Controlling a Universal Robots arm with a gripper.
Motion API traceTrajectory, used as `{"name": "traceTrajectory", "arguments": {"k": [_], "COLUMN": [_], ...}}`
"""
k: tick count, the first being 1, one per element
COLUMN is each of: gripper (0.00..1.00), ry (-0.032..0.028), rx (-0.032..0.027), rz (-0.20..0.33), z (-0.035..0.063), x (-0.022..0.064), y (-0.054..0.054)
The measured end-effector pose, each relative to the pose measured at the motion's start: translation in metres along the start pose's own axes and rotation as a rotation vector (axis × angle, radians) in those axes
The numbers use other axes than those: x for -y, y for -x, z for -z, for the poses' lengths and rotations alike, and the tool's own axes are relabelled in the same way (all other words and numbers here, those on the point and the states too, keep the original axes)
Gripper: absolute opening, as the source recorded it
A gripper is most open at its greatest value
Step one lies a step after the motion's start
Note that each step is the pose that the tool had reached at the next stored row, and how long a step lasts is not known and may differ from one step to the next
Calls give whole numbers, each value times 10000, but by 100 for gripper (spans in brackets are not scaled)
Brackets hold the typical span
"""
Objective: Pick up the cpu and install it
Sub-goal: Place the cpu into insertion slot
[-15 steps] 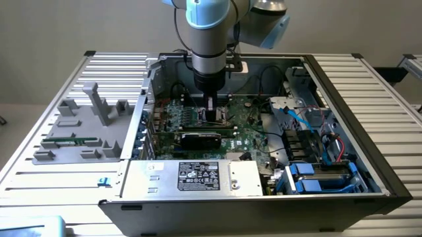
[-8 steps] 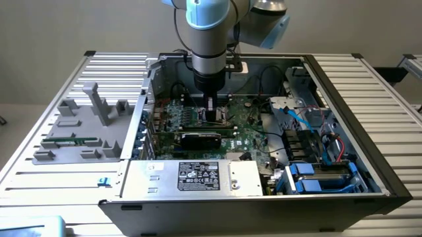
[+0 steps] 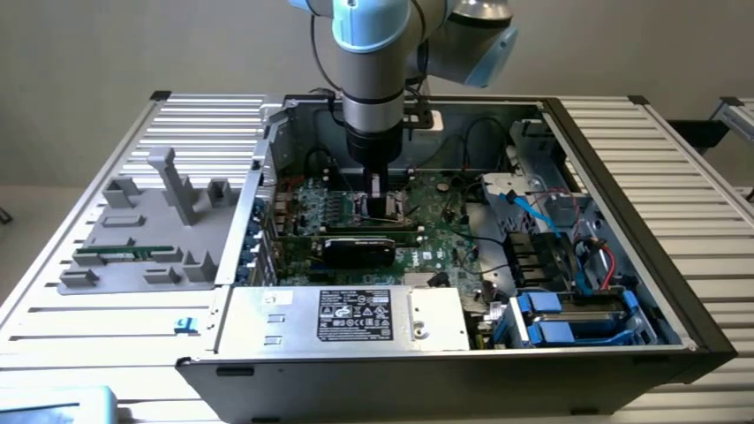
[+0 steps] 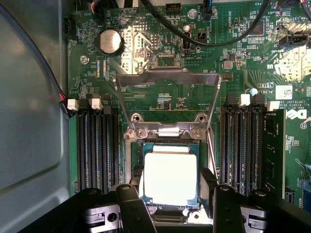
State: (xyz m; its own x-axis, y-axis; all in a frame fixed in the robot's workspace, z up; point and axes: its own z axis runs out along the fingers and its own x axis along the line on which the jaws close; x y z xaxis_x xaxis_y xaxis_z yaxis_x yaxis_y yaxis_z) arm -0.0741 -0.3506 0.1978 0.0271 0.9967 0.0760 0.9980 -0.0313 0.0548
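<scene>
Black two-finger end effector (image 4: 171,187) grasping small square cpu with pale silver metal top (image 4: 170,167), fingers (image 4: 132,208) against opposite edges. Cpu low in socket of green motherboard (image 4: 87,46), silver metal retention frame (image 4: 167,77) hinged open, black memory slots (image 4: 97,145) alongside. Open dark computer case (image 3: 353,375) on ribbed grey surface (image 3: 695,230).

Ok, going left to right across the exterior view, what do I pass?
Grey parts fixture on the table → black graphics card inside the case → blue drive caddies at the case's far side.
</scene>
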Motion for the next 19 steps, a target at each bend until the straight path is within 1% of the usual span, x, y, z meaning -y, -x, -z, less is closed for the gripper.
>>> {"name": "traceTrajectory", "arguments": {"k": [19], "gripper": [55], "ry": [-10], "rx": [-4], "rz": [134], "z": [-11], "x": [1], "y": [-3]}}
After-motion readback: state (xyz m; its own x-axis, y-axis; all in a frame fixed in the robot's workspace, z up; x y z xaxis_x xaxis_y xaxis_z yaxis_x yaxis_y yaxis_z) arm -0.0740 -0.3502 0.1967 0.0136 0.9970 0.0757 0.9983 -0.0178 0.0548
